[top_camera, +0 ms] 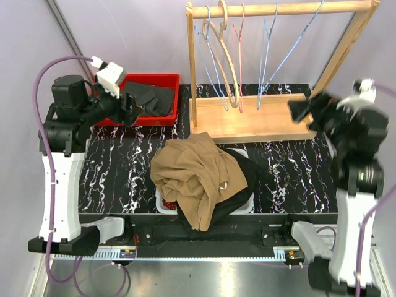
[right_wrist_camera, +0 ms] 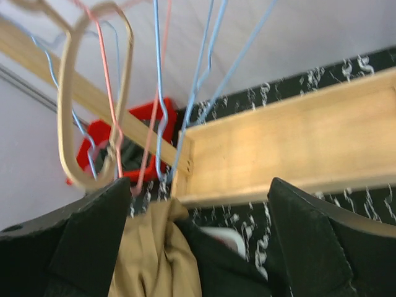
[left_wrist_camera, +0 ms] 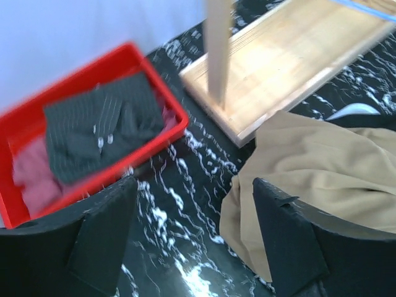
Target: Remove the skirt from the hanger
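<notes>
Left arm [top_camera: 60, 179] and right arm [top_camera: 349, 247]: white lower columns, black joints and upper links. Purple cable [top_camera: 41, 80] loops off the left one, another on the right. White camera block [top_camera: 111, 75] on left wrist. Fingers [left_wrist_camera: 99, 241] matte black, wedge-shaped.

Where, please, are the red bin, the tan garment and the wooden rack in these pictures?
red bin [top_camera: 154, 77], top external view, far rim.
tan garment [top_camera: 192, 176], top external view, middle of its folds.
wooden rack [top_camera: 260, 120], top external view, flat base board.
</notes>
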You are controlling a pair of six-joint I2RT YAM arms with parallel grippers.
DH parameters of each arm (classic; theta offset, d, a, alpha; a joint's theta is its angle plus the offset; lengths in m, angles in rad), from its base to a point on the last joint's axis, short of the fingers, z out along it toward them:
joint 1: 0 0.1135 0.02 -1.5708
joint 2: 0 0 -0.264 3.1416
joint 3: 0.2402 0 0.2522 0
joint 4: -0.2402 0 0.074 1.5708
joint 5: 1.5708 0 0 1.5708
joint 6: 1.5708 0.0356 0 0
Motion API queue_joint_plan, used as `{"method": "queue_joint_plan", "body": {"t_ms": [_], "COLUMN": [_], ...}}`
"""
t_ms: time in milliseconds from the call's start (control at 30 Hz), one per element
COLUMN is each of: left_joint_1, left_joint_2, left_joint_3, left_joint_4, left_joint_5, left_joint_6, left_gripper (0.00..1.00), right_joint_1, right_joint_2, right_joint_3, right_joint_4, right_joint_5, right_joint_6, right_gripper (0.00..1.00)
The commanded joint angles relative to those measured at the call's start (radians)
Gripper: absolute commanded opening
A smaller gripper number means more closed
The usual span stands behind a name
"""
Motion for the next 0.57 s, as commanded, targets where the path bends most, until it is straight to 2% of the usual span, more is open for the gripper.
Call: {"method": "queue_joint_plan", "body": {"t_ms": [0,100,167,233,333,533], "left_joint_1": [0.091,0.091,0.114,0.119,0.121,0.125], "left_joint_2": [-0.046,-0.130,-0.167,-0.215,-0.252,-0.252], "left_joint_3": [-0.116,-0.249,-0.350,-0.427,-0.481,-0.483], "left_joint_4": [0.083,0.132,0.180,0.213,0.238,0.255], "left_joint_5": [-0.006,-0.081,-0.127,-0.151,-0.162,-0.185], "left_joint_6": [-0.118,-0.157,-0.186,-0.205,-0.239,-0.266], "left_gripper": [0.69,0.65,0.67,0.73,0.78,0.82], "right_joint_1": [0.119,0.202,0.222,0.234,0.254,0.269], "right_joint_2": [-0.217,-0.349,-0.410,-0.427,-0.412,-0.349], "right_joint_3": [-0.221,-0.296,-0.321,-0.329,-0.312,-0.261], "right_joint_4": [-0.153,-0.233,-0.262,-0.267,-0.253,-0.224], "right_joint_5": [0.293,0.369,0.367,0.370,0.345,0.275], "right_joint_6": [-0.080,-0.147,-0.158,-0.167,-0.172,-0.170], "right_gripper": [1.00,1.00,1.00,1.00,1.00,1.00]}}
